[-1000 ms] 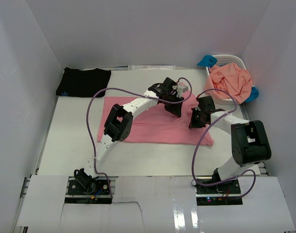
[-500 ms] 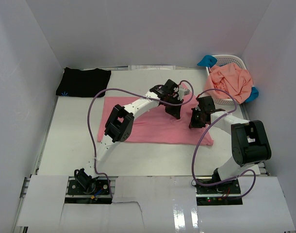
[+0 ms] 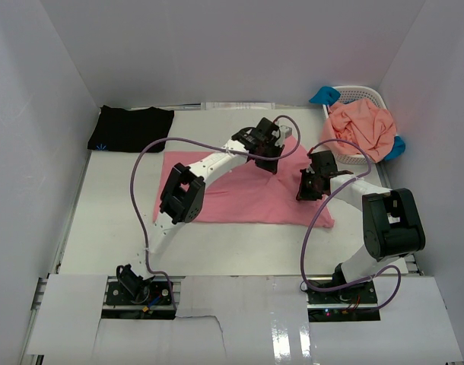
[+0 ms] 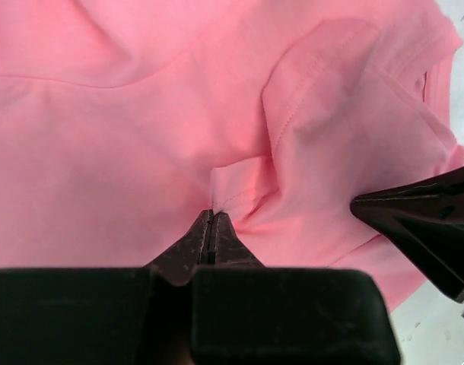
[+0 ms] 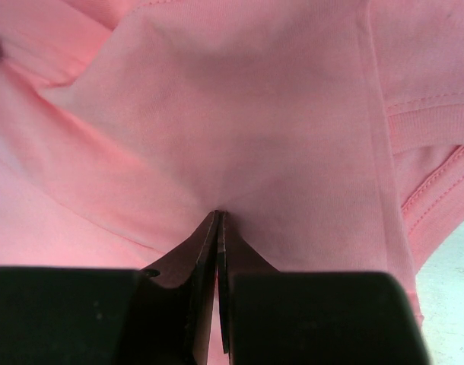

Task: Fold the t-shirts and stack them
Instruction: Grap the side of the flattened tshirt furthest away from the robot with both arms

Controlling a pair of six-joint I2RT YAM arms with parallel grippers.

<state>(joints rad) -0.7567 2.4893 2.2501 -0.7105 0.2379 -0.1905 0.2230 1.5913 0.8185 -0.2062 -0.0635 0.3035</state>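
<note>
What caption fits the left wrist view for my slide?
Left tool shut, pinching a small pucker of the rose-pink t-shirt spread beneath it.

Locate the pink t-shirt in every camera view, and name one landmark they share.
Top external: pink t-shirt spread out mid-table.
Left wrist: fills the frame, pinched by the left end effector.
Right wrist: fills the frame, pinched by the right end effector.
Shared landmark: white table, bare past the shirt's edge.

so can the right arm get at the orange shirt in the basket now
Probably not yet: the right gripper is shut on the pink t-shirt. Otherwise the orange shirt lies close, uncovered, in the white basket.
</note>
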